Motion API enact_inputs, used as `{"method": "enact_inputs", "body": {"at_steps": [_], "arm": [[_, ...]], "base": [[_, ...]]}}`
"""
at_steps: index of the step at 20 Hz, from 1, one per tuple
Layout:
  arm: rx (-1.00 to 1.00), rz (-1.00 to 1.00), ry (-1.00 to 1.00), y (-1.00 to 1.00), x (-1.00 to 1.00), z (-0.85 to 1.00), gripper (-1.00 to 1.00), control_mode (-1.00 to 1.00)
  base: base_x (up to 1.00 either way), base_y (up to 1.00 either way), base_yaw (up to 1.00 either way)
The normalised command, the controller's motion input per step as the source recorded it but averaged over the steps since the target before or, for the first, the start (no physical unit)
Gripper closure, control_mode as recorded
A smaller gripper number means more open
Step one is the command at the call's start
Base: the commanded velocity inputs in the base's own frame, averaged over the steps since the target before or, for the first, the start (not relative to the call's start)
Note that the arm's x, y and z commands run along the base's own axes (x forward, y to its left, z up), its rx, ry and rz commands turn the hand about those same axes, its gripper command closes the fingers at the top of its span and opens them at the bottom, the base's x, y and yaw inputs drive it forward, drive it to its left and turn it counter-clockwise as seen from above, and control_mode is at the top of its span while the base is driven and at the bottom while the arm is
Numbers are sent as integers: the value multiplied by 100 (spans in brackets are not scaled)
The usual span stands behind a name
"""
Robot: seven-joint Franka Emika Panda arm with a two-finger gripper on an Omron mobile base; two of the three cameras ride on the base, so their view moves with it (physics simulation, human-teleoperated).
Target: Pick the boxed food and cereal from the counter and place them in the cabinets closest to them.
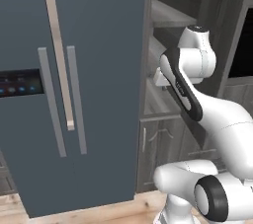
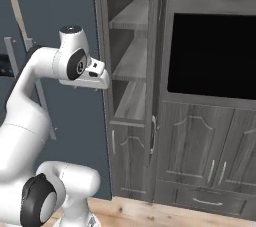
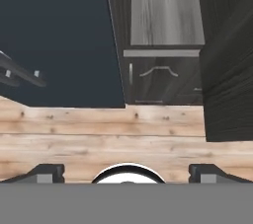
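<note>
no writing or brand can be read anywhere; on the fridge [image 1: 74,70] a small dark panel with blue lights is seen on the left door, too blurred to make out. the fridge is smooth and blue-grey, with long vertical bar handles, two grey and one paler and longer. just right of it stand the cabinets [image 2: 200,146], of dark grey-brown wood grain, with open shelves [image 2: 131,66] above and panelled doors with arched mouldings and thin silver handles below; a black rectangular recess [image 2: 212,56] is set in the right-hand unit. the floor [image 3: 99,129] is of pale wooden planks with knots. the gripper [image 3: 126,171] is seen from the hand view with its two dark tips set far apart at the bottom edge, so it is open and holds nothing; it is pointed down towards the floor and the lower cabinet door [image 3: 163,82]. in the base views the white hand [image 2: 92,73] is held at the edge of the open shelves, beside the fridge.
</note>
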Motion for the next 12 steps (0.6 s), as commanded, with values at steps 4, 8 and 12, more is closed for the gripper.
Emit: {"method": "enact_inputs", "body": {"at_steps": [4, 8, 12], "arm": [[0, 0, 0, 0, 0, 0, -100, 100], [0, 0, 0, 0, 0, 0, -100, 100], [0, 0, 0, 0, 0, 0, -100, 100]], "base": [[-45, 0, 0], [-43, 0, 0], [0, 0, 0]]}}
